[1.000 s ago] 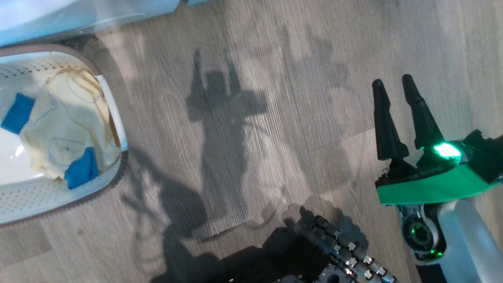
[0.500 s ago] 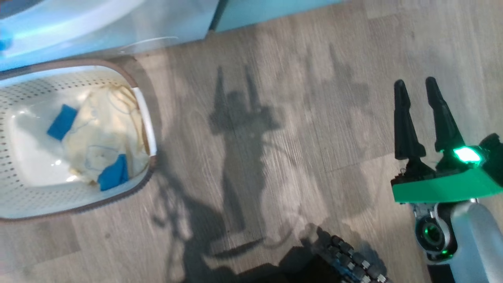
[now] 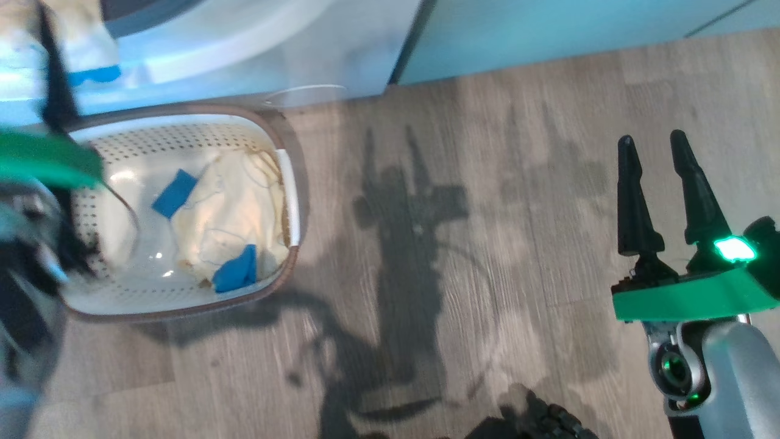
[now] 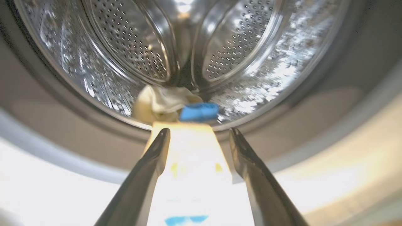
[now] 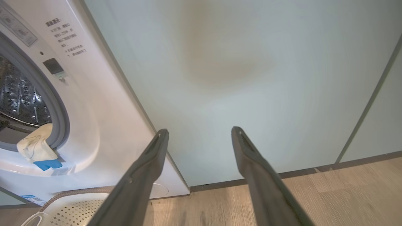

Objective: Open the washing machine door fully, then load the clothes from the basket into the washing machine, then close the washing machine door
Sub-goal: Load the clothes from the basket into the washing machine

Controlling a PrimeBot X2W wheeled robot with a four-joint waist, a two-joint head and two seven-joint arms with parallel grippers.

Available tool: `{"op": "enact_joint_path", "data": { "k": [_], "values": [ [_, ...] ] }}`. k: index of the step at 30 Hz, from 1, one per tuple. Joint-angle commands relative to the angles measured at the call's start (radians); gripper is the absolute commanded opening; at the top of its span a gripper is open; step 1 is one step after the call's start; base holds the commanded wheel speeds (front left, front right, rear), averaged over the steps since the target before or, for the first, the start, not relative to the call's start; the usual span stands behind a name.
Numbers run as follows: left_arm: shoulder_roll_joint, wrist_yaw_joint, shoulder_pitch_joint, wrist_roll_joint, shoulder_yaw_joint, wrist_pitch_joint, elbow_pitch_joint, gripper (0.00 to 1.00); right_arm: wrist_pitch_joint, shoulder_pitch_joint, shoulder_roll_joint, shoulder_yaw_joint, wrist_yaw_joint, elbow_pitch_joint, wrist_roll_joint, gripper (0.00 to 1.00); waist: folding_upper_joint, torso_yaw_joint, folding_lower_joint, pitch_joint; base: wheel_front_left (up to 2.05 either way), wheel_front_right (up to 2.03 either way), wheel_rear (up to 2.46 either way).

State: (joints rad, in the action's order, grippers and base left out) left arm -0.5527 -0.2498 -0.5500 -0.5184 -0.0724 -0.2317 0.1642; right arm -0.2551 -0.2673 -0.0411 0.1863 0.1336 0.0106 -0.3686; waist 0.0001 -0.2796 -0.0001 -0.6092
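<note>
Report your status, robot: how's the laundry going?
Both jaws open. One yellow piece draped over drum lip. More clothes in basket. Draped piece could block closing.

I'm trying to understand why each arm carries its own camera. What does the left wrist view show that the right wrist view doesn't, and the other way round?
Left wrist view: a straight look deep into the steel drum, its perforated walls close up, beyond the open left gripper.
Right wrist view: the washing machine and its white front, a pale green cabinet door, wooden floor and a corner of the basket, past the open right gripper.
Shared: the drum mouth, with a pale yellow cloth and a blue piece draped over its lower lip.
</note>
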Motion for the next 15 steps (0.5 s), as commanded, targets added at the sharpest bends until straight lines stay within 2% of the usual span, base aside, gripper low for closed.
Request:
{"op": "enact_joint_path", "data": {
  "k": [1,4,8,15],
  "values": [
    [-0.020,-0.024,0.057,0.016,0.033,-0.011,-0.080,1.00,-0.007,0.034,-0.009,0.009,-0.003,0.025,0.014,1.00,-0.0001,0.028,0.0001,0.028,0.00,0.00,0.00],
    [0.041,-0.077,0.175,0.039,0.015,-0.019,-0.201,1.00,-0.007,0.042,-0.009,0.003,-0.003,0.017,0.033,1.00,-0.0001,0.060,0.0001,0.054,0.00,0.00,0.00],
    [0.125,-0.106,0.270,0.068,-0.033,-0.026,-0.284,1.00,-0.007,0.071,-0.009,-0.008,-0.003,0.006,0.054,1.00,-0.0001,0.104,0.0001,0.092,0.00,0.00,0.00],
    [0.226,-0.101,0.375,0.101,-0.043,-0.030,-0.298,1.00,-0.007,0.128,-0.009,-0.015,-0.003,-0.023,0.084,1.00,-0.0001,0.150,0.0001,0.179,0.00,0.00,0.00]
  ]
}}
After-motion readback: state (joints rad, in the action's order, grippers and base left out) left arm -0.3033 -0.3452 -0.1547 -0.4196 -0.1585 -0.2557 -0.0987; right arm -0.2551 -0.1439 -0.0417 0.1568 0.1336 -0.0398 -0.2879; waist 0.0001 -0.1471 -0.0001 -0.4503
